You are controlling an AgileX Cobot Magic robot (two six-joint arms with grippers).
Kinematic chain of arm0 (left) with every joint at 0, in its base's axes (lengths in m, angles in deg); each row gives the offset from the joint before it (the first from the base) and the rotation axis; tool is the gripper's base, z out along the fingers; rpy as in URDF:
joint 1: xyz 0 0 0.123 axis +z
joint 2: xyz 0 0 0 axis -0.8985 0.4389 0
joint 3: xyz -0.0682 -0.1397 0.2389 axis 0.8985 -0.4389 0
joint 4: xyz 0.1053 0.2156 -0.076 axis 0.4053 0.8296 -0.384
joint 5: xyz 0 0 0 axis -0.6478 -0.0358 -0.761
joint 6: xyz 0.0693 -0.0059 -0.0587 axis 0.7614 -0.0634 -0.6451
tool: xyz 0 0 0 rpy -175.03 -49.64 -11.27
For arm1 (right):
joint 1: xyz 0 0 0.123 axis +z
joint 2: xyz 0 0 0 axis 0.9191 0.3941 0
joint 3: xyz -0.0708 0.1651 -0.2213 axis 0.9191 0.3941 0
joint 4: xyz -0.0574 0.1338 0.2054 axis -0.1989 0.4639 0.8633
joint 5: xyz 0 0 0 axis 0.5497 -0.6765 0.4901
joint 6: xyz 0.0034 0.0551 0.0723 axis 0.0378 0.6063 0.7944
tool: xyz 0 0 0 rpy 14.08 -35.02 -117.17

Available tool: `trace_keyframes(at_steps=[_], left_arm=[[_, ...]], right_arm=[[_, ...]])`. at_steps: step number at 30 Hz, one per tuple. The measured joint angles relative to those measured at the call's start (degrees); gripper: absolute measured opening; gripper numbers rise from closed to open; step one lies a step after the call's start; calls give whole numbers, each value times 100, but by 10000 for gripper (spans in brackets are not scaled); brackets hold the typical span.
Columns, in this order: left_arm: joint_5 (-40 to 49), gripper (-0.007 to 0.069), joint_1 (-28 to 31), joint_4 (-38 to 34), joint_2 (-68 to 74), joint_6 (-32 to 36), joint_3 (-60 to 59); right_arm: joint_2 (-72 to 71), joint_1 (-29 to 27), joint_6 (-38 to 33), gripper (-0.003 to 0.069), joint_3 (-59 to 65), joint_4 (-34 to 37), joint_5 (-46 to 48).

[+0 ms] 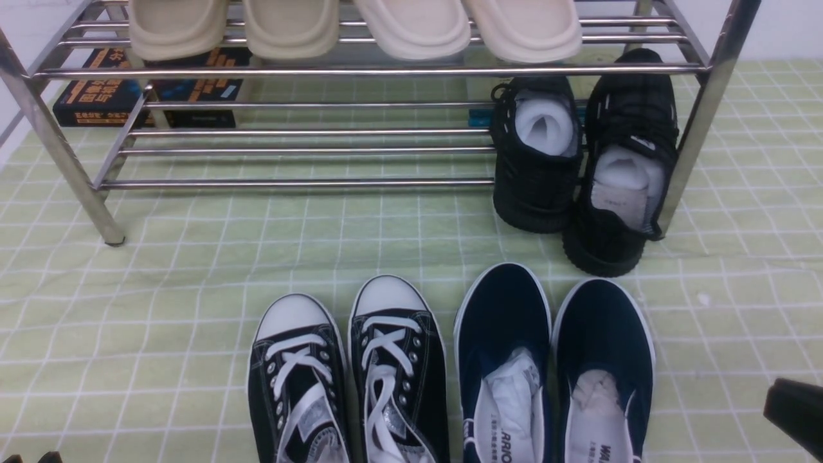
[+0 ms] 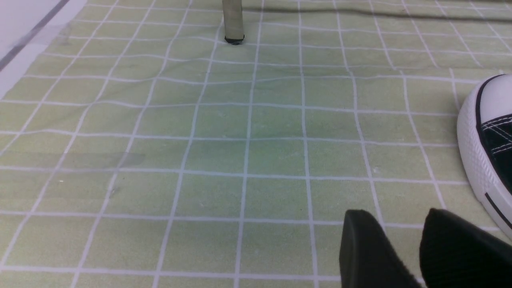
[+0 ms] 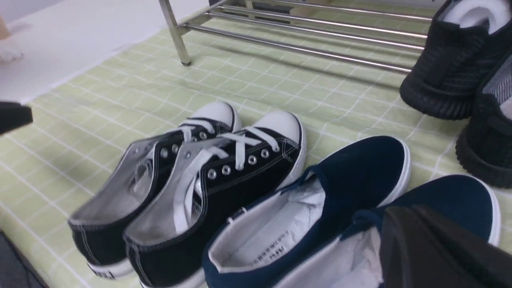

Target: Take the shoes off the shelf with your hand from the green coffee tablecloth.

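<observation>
Neatly paired, navy canvas slip-ons (image 1: 508, 315) stuffed with paper sit on the green checked tablecloth (image 1: 180, 360) before a tubular metal shoe rack (image 1: 308, 184), toes facing it, beside black-and-white lace-up sneakers (image 1: 395, 347). The robot's left gripper (image 2: 394, 220) stands spread and empty; its right gripper (image 3: 412, 212) is pressed together, clasping nothing.

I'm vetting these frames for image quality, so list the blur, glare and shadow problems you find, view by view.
Front view: bright streaks on the shelf's metal bars; left wrist view: hazy pale patches over the tablecloth, soft dark fingertips; right wrist view: glare along the bars, a soft shadow beneath them, the near dark finger blurred.
</observation>
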Motion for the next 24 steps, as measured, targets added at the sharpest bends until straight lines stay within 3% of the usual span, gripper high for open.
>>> trace_keyframes(at_steps=[5, 7, 12, 13, 15, 17, 24], left_arm=[[0, 239, 0, 0, 0, 0, 0], [0, 239, 0, 0, 0, 0, 0], [0, 239, 0, 0, 0, 0, 0], [0, 239, 0, 0, 0, 0, 0], [0, 239, 0, 0, 0, 0, 0], [0, 239, 0, 0, 0, 0, 0], [0, 239, 0, 2, 0, 0, 0]], right_arm=[[-787, -989, -501, 15, 620, 160, 14], [-1015, -1313, -528, 17, 778, 148, 14], [-1787, -2762, -586, 22, 1439, -16, 71], [-1787, -2762, -586, 23, 1463, -16, 71], [-1839, -3273, -588, 26, 1662, 6, 180], [-1839, -3563, -593, 29, 1674, 9, 357], [-1839, -3683, -611, 35, 1629, -14, 672]])
